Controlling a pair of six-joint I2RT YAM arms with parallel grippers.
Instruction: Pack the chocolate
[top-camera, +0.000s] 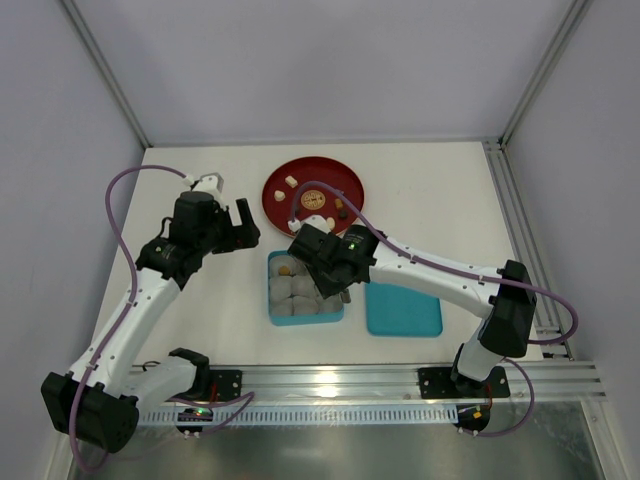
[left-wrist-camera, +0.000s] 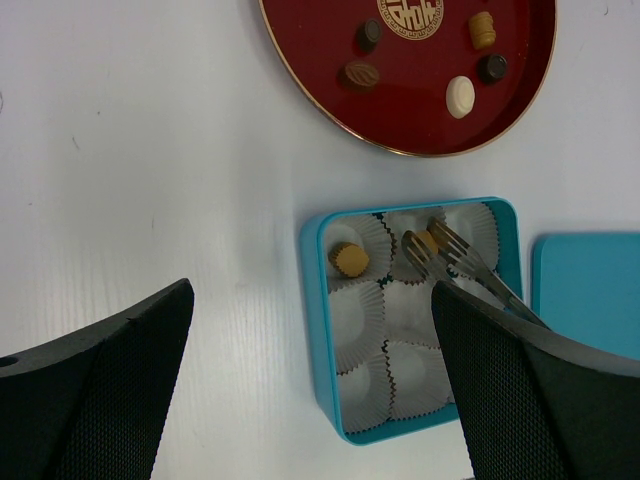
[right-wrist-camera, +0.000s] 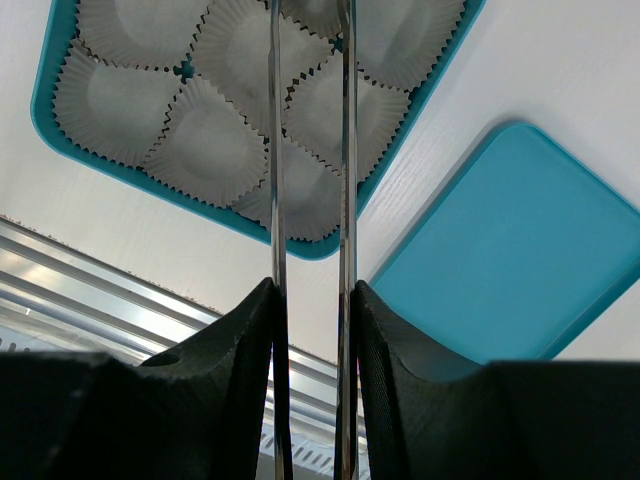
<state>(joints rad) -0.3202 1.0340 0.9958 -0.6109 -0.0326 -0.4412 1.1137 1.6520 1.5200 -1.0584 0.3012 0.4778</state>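
Wide apart, the jaws of the left gripper (top-camera: 244, 226) hang over bare white table (left-wrist-camera: 150, 150), with free room left of the teal box (left-wrist-camera: 312, 330). Paper cups (left-wrist-camera: 358, 315) fill the box. One tan chocolate (left-wrist-camera: 349, 259) sits in its far left corner cup, and a second tan piece (left-wrist-camera: 425, 242) is pinched in the tongs (left-wrist-camera: 470, 262) at the next cup. Beyond the box, the red plate (left-wrist-camera: 320, 40) holds several more pieces, cream, tan and dark. The right gripper (right-wrist-camera: 311, 310) is clamped on the tongs. The teal lid (left-wrist-camera: 590, 290) lies flat just right of the box. Pale walls enclose the table.
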